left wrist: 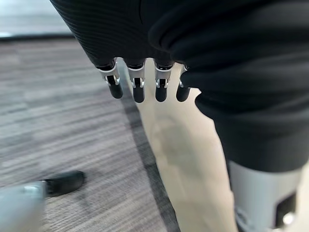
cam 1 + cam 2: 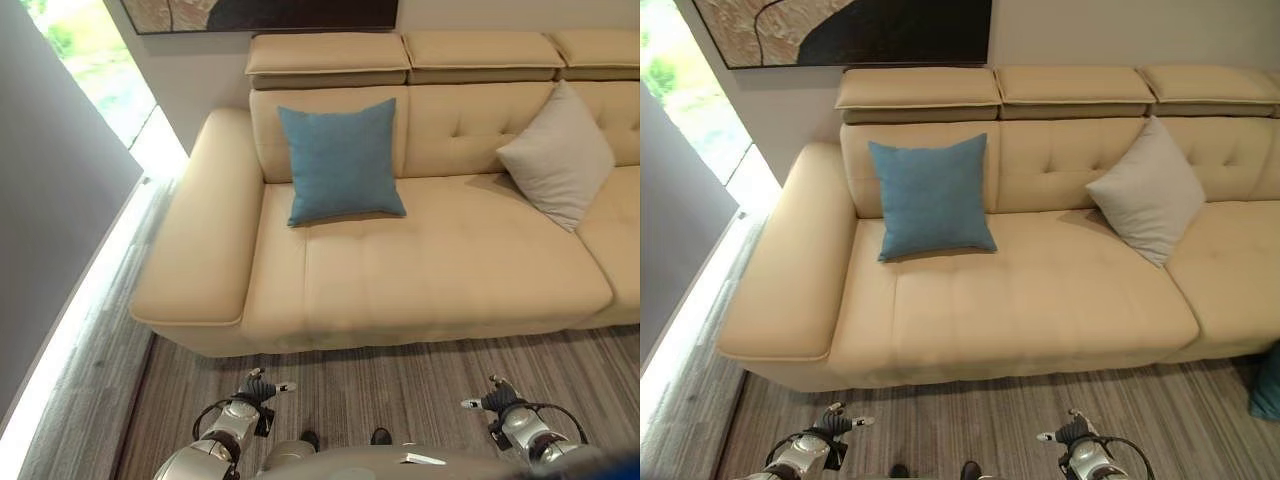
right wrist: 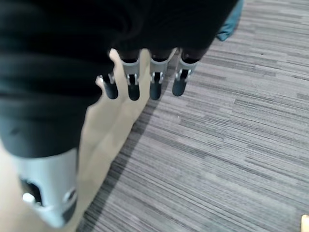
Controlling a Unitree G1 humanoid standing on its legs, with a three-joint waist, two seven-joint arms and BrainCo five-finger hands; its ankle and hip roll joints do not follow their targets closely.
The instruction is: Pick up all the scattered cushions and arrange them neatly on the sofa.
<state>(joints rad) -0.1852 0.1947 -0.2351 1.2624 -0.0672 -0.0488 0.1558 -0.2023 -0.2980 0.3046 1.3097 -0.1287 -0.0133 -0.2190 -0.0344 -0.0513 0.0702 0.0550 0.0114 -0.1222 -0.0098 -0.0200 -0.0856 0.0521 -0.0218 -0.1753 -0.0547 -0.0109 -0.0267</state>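
A blue cushion [image 2: 341, 163] leans upright against the backrest at the left end of the beige sofa [image 2: 440, 270]. A pale grey cushion [image 2: 558, 155] stands on one corner against the backrest further right. A teal cushion [image 2: 1268, 385] lies on the floor by the sofa's right front, cut off by the view's edge; its corner [image 3: 231, 24] shows past my right hand's fingers. My left hand [image 2: 256, 388] and right hand [image 2: 497, 399] hang low in front of the sofa, fingers [image 1: 138, 90] [image 3: 154, 88] straight and holding nothing.
The sofa's wide left armrest [image 2: 200, 230] stands next to a bright glass wall [image 2: 110, 90]. Grey striped carpet [image 2: 400, 385] runs along the sofa's front. A painting [image 2: 850, 30] hangs above the backrest.
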